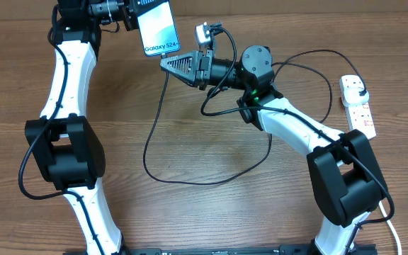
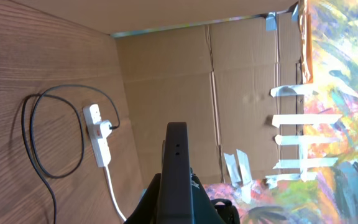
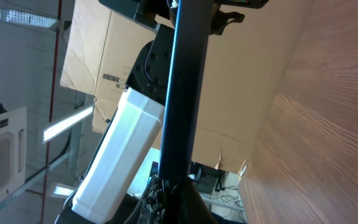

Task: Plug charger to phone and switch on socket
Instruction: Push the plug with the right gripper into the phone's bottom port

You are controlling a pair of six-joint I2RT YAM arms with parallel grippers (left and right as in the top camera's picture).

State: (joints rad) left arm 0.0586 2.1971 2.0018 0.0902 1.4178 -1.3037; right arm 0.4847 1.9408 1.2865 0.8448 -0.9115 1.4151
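1 phone [image 1: 156,28], 1 charger [image 1: 145,157], 1 socket [image 1: 358,108].

Left wrist view. Centre: phone [image 2: 178,158], seen edge-on as a dark upright bar, clamped between the closed fingers of the left gripper [image 2: 178,198]. Left: wooden table [image 2: 11,56] with a looped black cable [image 2: 32,146], its plug [image 2: 106,129] seated in the white socket [image 2: 98,146]; a white cord [image 2: 112,194] leaves the socket. Behind: cardboard wall [image 2: 166,74], tape strips [image 2: 303,118], painted sheet [image 2: 347,93].

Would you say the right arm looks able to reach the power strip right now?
Probably yes: the power strip lies unobstructed on that arm's side, though the right gripper is shut on the charger at the phone.
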